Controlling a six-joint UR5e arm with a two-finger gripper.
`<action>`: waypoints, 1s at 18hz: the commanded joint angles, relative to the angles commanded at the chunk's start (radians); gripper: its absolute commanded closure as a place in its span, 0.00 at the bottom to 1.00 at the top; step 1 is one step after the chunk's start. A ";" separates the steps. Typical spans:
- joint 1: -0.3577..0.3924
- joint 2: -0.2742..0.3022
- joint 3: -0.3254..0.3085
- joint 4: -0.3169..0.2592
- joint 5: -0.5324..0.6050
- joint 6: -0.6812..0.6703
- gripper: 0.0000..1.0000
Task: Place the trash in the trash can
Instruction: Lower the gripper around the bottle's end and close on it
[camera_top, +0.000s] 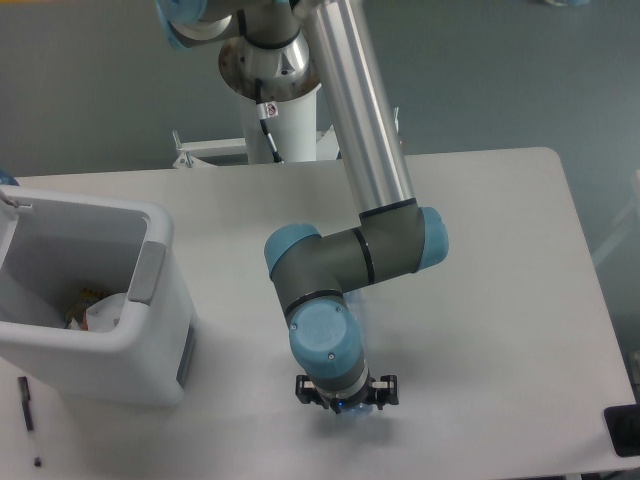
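Observation:
My gripper (345, 407) points straight down, close to the table near its front edge, right of the trash can. Its fingers show on either side of the wrist, and the jaws are open. A small clear-bluish bit of the crushed bottle (357, 410) peeks out under the gripper; more of it shows behind, along the wrist's right side. The trash can (150, 300), a large white bin with a grey handle panel, stands at the left of the table. Inside it lie a crumpled white wrapper (105, 311) and some colourful scraps.
A thin black pen (27, 404) lies on the table in front of the bin at the far left. A dark object (623, 430) sits at the table's front right corner. The arm's base post (280, 110) stands behind the table.

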 joint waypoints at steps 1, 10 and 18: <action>0.000 -0.002 -0.002 0.000 0.000 -0.009 0.34; 0.000 0.011 0.000 -0.002 -0.009 -0.028 0.60; 0.003 0.057 0.008 -0.003 -0.141 -0.026 0.60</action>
